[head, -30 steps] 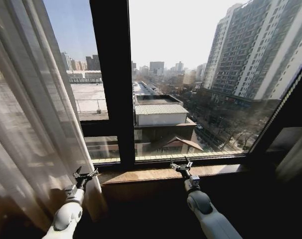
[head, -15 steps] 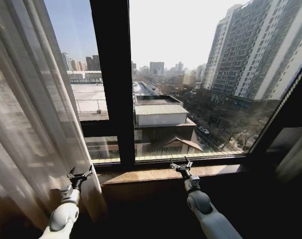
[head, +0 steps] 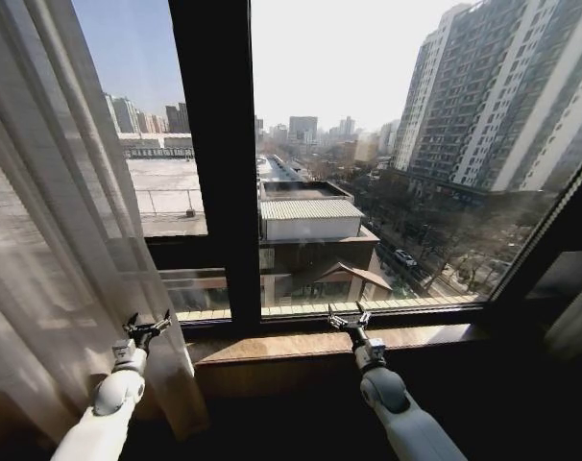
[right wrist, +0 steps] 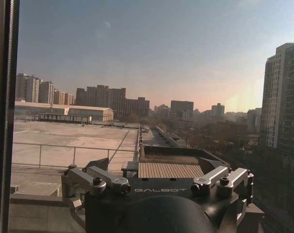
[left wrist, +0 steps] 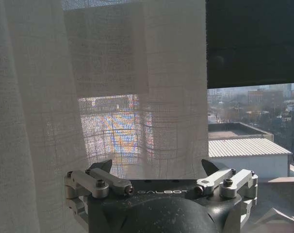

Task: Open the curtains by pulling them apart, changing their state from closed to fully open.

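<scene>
Curtains (head: pixel 51 240) sheer white, fine woven grid; window frame (head: pixel 214 163) black; sill (head: pixel 310 338) brown

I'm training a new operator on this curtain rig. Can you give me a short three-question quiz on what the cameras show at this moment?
1. True or false: the left gripper is clamped shut on the sheer white pleated curtain.
2. Which gripper is over the brown wooden window sill: (a) left, (b) right?
3. Fill in: beside the curtain's edge stands the tall ____ window frame bar.

Key:
1. False: its jaws are open at the curtain's lower edge.
2. (b): the right gripper, jaws open, facing bare glass.
3. Black.
</scene>
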Tool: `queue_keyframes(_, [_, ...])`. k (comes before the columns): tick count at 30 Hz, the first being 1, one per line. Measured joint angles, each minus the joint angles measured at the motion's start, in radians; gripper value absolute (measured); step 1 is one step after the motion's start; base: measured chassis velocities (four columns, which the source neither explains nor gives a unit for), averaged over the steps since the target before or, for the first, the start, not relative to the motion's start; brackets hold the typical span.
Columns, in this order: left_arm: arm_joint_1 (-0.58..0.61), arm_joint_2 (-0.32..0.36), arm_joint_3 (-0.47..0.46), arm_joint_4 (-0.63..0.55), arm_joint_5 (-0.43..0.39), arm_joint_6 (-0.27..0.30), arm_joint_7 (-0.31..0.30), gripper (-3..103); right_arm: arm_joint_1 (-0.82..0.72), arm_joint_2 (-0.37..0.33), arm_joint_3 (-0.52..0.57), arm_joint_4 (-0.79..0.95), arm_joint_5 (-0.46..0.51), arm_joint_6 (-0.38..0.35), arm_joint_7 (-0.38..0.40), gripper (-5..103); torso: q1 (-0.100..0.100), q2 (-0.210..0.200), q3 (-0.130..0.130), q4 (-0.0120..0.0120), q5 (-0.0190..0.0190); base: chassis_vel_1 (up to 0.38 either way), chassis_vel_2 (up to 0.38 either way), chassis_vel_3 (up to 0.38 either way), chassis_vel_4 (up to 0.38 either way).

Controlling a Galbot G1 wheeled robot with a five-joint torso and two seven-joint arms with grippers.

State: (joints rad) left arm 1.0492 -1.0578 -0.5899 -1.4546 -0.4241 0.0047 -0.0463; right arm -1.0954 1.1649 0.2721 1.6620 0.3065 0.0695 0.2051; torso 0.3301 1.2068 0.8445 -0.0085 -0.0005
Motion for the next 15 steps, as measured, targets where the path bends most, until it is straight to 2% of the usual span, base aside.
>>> queue_keyframes(4, [-0.018,0.006,0.008,0.011,-0.016,-0.004,0.029,100,0.0,0.0,0.0,0.0,0.0,0.0,0.0,100,-0.001,0.0,0.0,0.0005,0.0002,0.0,0.0,0.0,0.0])
queue_keyframes(5, [-0.02,0.008,0.01,0.012,-0.021,-0.005,0.042,103,0.0,0.0,0.0,0.0,0.0,0.0,0.0,100,-0.001,0.0,0.0,0.0004,0.0004,0.0,0.0,0.0,0.0])
queue_keyframes(10, [-0.012,-0.004,0.033,0.004,-0.031,-0.007,0.071,94,0.0,0.0,0.0,0.0,0.0,0.0,0.0,100,-0.001,0.0,0.0,0.0004,0.0002,0.0,0.0,0.0,0.0])
queue_keyframes(11, [-0.009,-0.012,0.037,0.0,-0.029,-0.007,0.072,98,0.0,0.0,0.0,0.0,0.0,0.0,0.0,100,-0.001,0.0,0.0,0.0004,0.0001,0.0,0.0,0.0,0.0])
queue_keyframes(15, [-0.009,-0.031,0.04,0.007,-0.012,-0.007,0.072,100,0.0,0.0,0.0,0.0,0.0,0.0,0.0,100,-0.001,0.0,0.0,0.0003,0.0001,0.0,0.0,0.0,0.0])
